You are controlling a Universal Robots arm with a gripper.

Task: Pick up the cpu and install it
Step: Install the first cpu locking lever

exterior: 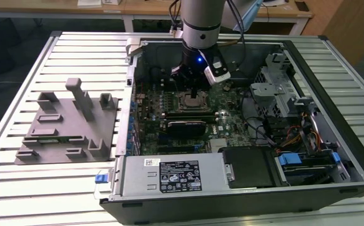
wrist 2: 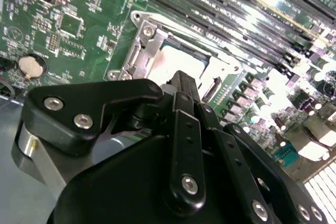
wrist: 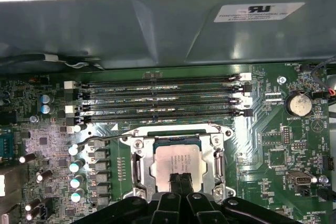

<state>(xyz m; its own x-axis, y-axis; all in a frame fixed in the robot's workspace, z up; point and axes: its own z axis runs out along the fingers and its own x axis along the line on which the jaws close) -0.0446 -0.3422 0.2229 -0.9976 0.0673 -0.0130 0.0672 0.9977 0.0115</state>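
Hand closed: fingers pressed together, nothing held between them. Cpu lies flat inside the metal socket frame on the motherboard, directly beneath the hand's tips. Cannot tell whether the tips touch the cpu's top or hang just above it.

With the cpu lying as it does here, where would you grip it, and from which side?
The cpu lies flat in the socket, whose metal frame hems in its sides, so a sideways approach looks blocked. It is probably best to come straight down from above and pinch two opposite edges of its silver top. The gripper hangs right above it.
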